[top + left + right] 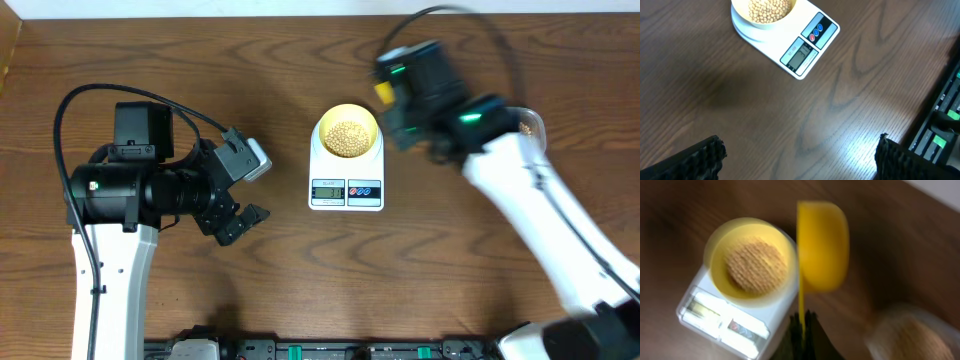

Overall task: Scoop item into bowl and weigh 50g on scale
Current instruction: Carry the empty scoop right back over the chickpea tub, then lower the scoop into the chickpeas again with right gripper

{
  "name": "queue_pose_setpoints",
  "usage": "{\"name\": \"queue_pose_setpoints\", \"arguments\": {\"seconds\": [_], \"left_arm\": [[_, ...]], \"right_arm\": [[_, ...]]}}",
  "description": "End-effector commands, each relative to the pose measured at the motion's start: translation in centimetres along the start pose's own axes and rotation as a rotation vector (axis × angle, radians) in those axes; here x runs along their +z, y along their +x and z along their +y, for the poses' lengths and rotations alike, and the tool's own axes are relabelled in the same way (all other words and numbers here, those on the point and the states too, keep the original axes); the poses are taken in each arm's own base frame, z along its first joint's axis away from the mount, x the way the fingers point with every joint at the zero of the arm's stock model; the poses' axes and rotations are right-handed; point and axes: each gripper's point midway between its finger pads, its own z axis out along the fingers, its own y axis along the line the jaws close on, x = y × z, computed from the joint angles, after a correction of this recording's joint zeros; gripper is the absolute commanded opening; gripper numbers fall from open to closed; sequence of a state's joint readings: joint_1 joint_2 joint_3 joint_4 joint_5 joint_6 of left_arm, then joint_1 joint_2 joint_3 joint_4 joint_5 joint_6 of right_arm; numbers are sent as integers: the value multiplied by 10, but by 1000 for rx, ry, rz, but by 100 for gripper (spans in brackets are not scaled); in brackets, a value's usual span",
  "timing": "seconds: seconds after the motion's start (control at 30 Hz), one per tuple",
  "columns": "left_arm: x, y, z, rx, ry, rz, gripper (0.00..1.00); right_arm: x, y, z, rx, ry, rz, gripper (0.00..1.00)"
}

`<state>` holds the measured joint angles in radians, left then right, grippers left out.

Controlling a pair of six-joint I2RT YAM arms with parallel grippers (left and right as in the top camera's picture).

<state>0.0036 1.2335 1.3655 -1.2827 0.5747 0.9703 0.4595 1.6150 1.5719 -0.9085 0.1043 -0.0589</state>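
Right tool [802, 330] clamped tight on thin handle of yellow spoon [822, 245], spoon cup just ahead of it, bowl [712, 255] holding beans [755, 265] on white scale [767, 322] ahead and left, beside spoon, left tool [797, 160] wide apart above table [740, 100], scale well ahead of it

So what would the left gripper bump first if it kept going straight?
Probably the bare table, short of the scale; the open left gripper tilts down toward wood, though depth is unclear.

Scale [346, 176] digits unreadable; bowl [740, 12] cut off at top.
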Motion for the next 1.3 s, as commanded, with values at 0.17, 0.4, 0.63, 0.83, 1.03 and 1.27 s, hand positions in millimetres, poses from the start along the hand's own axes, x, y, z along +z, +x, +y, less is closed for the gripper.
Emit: {"name": "queue_pose_setpoints", "arguments": {"seconds": [0.17, 0.4, 0.63, 0.83, 1.03, 1.27], "left_arm": [[0, -2, -3, 15, 12, -12, 98], [0, -2, -3, 15, 12, -12, 98], [0, -2, -3, 15, 12, -12, 98], [0, -2, -3, 15, 12, -12, 98], [0, -2, -3, 15, 12, -12, 98], [0, -2, -3, 15, 12, -12, 98]], "right_arm": [[-73, 84, -128, 531, 262, 184, 1], [-49, 127, -154, 506, 408, 403, 1], [20, 138, -161, 412, 390, 532, 1], [63, 128, -159, 434, 335, 489, 1], [76, 128, -148, 448, 262, 494, 1], [76, 127, -146, 340, 217, 503, 1]]}}
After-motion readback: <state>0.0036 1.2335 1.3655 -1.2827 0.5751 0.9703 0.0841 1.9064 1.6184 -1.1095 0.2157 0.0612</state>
